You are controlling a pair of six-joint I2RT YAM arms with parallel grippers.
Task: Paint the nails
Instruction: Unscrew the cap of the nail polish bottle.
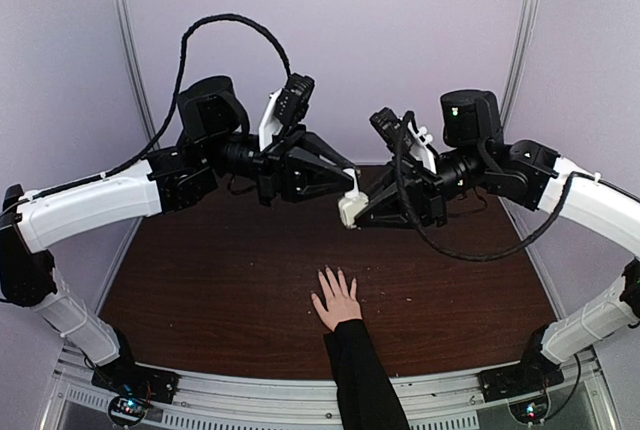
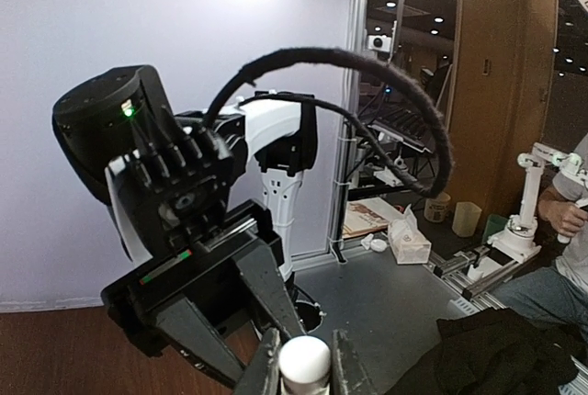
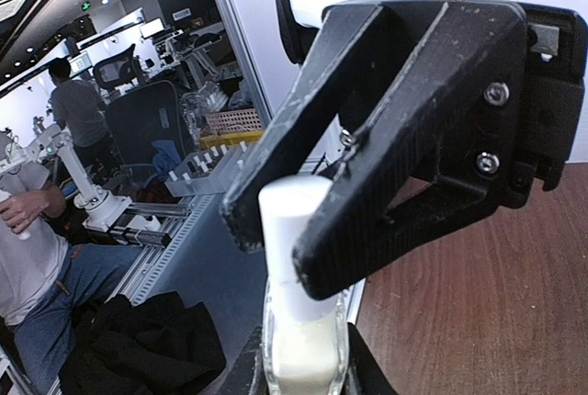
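Observation:
A light-skinned hand [image 1: 337,302] with spread fingers and a black sleeve [image 1: 362,375] lies flat on the brown table [image 1: 200,290], front centre. Its nails [image 1: 331,273] are too small to make out in any detail. Above it, both grippers meet in mid-air on a small clear bottle [image 1: 347,213] of pale polish. My right gripper [image 1: 353,220] is shut on the bottle body [image 3: 305,349]. My left gripper [image 1: 352,186] is shut on its white cap [image 2: 304,358], which also shows in the right wrist view [image 3: 287,220]. The brush is hidden.
The bottle hangs about a hand's length behind the hand, well above the table. Purple walls stand at the back and sides. A metal rail [image 1: 250,400] runs along the near edge. Beyond the table, a seated person [image 3: 37,230] and other equipment show.

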